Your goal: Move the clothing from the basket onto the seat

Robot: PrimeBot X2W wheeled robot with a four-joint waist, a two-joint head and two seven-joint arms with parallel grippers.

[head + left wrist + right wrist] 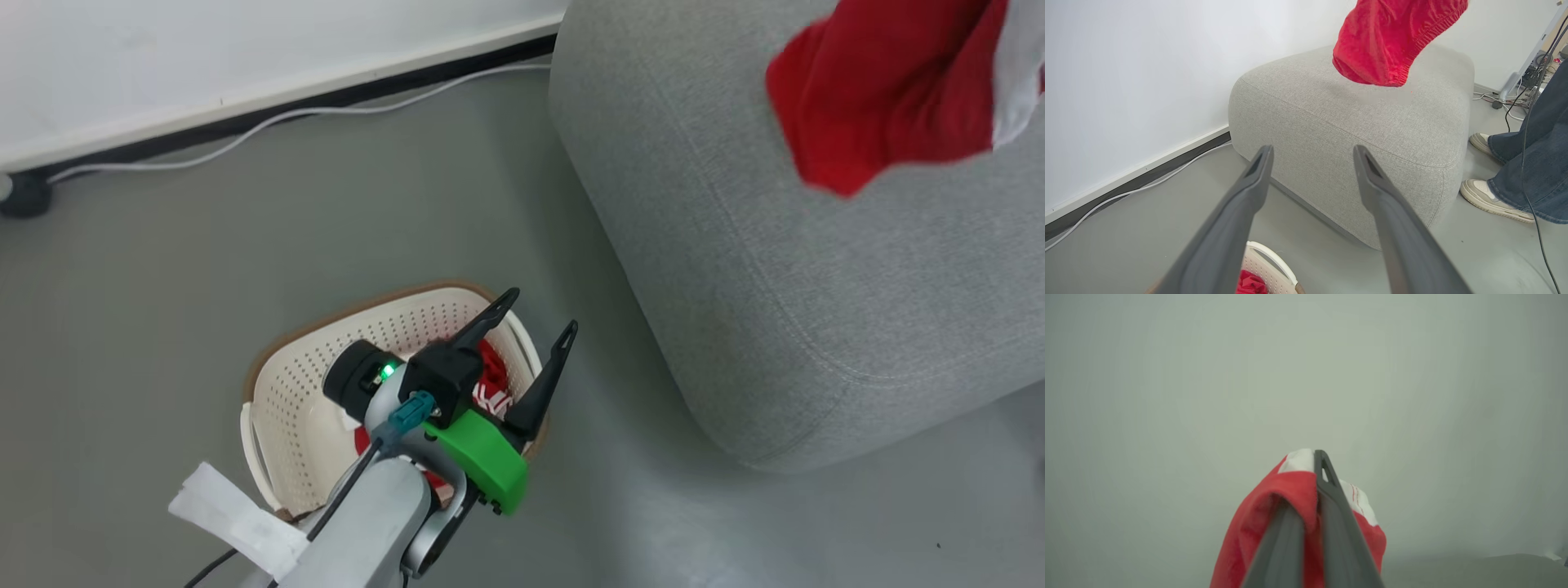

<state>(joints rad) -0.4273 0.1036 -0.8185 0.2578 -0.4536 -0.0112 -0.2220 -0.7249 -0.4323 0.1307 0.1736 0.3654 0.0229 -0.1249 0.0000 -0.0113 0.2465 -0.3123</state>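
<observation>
A red garment [886, 86] with a white panel hangs in the air over the light-grey seat [816, 269], and it also hangs above the seat [1372, 118] as a red garment [1392, 36] in the left wrist view. My right gripper [1316, 457] is shut on this garment [1290, 514], its fingers pinching red and white cloth. The cream basket [302, 392] stands on the floor left of the seat, with more red clothing [492, 380] inside. My left gripper [535, 318] hovers open over the basket's right side, holding nothing.
A white cable [269, 122] runs along the dark baseboard at the wall. A person's legs in jeans and pale shoes [1494, 196] stand beside the seat's far side, near cables and equipment [1531, 77]. Grey floor [204, 245] surrounds the basket.
</observation>
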